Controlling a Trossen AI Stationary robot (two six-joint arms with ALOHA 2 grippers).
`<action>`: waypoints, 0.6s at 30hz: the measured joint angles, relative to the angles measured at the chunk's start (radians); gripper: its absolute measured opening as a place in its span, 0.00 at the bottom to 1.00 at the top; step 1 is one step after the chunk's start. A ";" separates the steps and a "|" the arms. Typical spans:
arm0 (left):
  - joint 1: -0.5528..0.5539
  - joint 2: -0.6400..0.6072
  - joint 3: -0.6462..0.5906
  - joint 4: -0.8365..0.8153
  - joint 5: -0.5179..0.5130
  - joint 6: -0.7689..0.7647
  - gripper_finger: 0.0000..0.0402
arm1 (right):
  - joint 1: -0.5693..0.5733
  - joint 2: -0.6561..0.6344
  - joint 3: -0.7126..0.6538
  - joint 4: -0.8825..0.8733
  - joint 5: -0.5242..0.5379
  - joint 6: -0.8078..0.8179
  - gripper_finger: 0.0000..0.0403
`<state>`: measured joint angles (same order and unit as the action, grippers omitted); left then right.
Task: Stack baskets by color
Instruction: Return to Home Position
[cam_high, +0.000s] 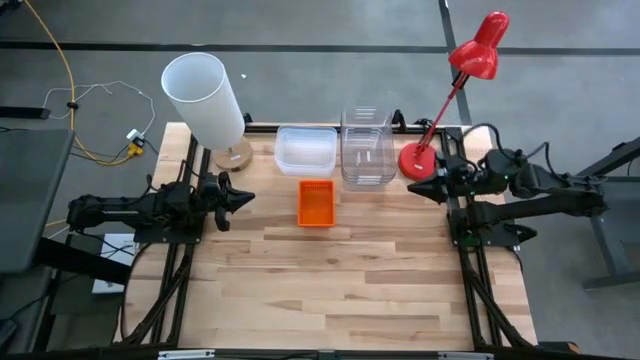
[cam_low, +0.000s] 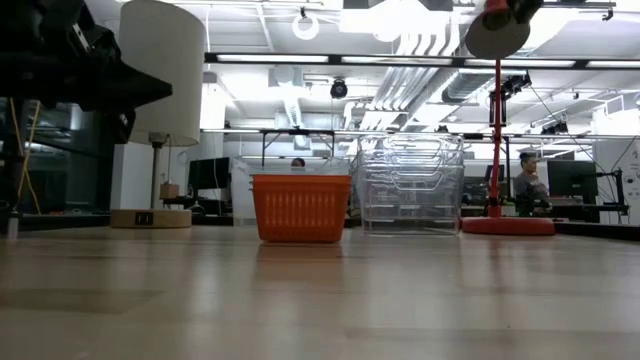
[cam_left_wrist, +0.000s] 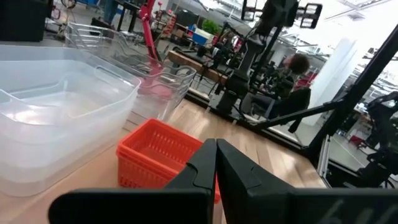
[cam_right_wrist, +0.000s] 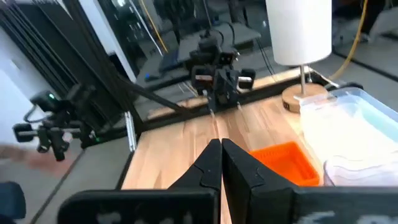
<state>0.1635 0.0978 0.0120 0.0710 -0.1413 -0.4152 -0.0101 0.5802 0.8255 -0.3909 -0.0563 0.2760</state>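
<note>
- The near half of the counter (cam_high: 330, 290) is bare wood from where I watch.
- Both arms reach in level from the side edges, about halfway along them, and point at each other. The left gripper (cam_high: 244, 197) is just inside the left edge and the right gripper (cam_high: 420, 186) just inside the right edge.
- Each wrist view shows that arm's own two fingers pressed together, pinching nothing.
- The orange basket (cam_high: 316, 203) sits between the two grippers, well apart from both, in the counter's middle toward the far edge. I cannot tell how many are nested in it.
- Just beyond it, at the far edge, is the stack of frosted shallow bins (cam_high: 306, 150). The left wrist view shows one nested in another, which the high view does not.
- Right beside them stands the taller stack of clear bins (cam_high: 367, 146). The low view shows its several rims, rising above the orange basket.
- The white lamp shade (cam_high: 205, 97) is at the far left corner and the red desk lamp (cam_high: 470, 60) at the far right.
- In the room behind, the low view catches a person (cam_low: 527, 180).
</note>
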 joint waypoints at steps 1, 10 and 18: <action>0.000 0.000 0.000 0.000 0.000 0.000 0.00 | 0.002 -0.027 -0.046 0.045 -0.001 0.008 0.00; 0.000 0.000 0.000 0.000 0.000 0.000 0.00 | 0.003 -0.317 -0.495 0.424 -0.006 0.146 0.00; 0.000 0.000 0.000 0.000 0.000 0.000 0.00 | 0.003 -0.565 -0.644 0.445 0.023 0.159 0.00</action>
<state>0.1635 0.0978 0.0120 0.0711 -0.1411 -0.4156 -0.0074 0.0155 0.1811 0.0545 -0.0335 0.4352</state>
